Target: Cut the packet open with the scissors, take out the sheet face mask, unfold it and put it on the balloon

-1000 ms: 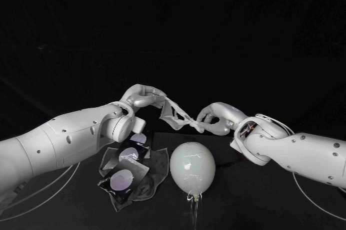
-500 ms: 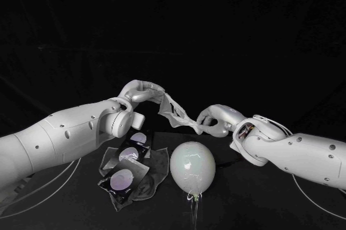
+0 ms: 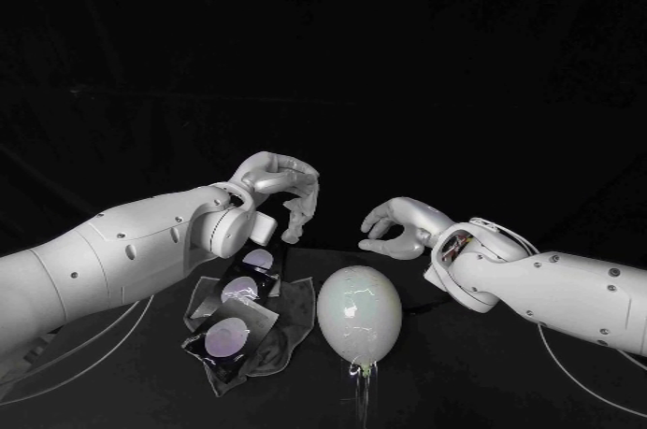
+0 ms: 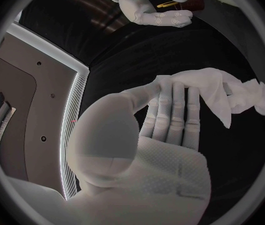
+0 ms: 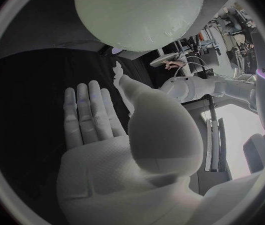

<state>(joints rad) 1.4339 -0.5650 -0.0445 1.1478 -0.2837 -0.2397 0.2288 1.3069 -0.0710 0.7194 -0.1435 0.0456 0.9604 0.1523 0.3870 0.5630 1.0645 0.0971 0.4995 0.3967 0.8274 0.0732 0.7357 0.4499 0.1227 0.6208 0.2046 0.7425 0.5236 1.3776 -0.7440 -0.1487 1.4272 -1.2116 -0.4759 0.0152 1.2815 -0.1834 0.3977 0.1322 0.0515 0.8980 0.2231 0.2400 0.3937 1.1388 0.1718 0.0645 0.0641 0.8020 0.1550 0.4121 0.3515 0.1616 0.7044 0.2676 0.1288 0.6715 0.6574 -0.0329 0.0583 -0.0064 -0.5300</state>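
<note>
The white sheet mask hangs bunched from my left hand, which holds it above the table; the left wrist view shows the crumpled mask draped over the fingertips. My right hand is a short gap to the mask's right and holds nothing; its fingers lie straight and bare in the right wrist view. The pale balloon lies on the table below and between the hands, and looms close in the right wrist view as the balloon. The cut dark packet lies left of the balloon.
The balloon's knotted neck points toward the table's front edge. Thin pale cables curve over the table at the left and the right. My right hand also appears across from the mask in the left wrist view.
The mask was stretched between both hands; my right hand has let go of it and moved slightly left. The mask now hangs limp from my left hand alone.
</note>
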